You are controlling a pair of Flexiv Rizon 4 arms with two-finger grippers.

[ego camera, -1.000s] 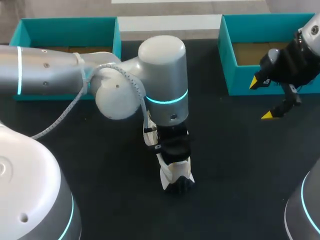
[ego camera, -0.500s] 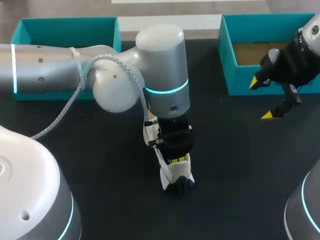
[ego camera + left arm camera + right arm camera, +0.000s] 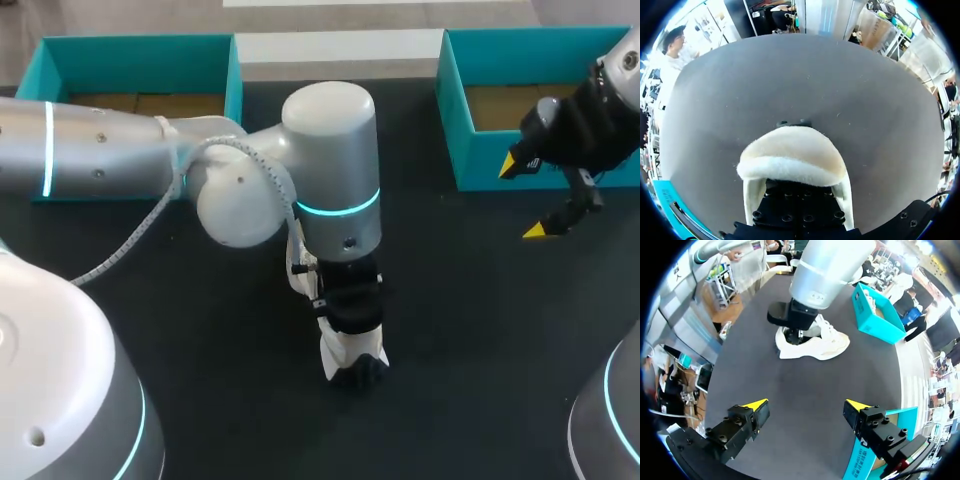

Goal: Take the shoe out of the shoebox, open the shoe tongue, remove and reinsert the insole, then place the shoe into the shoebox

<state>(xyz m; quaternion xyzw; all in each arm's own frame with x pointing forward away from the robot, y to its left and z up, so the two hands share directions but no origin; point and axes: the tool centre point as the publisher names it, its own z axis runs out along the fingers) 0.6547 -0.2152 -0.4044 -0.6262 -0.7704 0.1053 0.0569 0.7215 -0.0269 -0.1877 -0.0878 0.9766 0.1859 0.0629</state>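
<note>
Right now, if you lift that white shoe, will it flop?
The shoe is probably fairly stiff; it holds its shape on the table. Its fuzzy collar looks soft and may squash. Flat-soled, it likely won't roll.

The left arm [image 3: 330,170] covers most of the white shoe [image 3: 350,352], leaving one end visible. The right arm [image 3: 590,120] hides one side of the right shoebox [image 3: 452,120].
</note>
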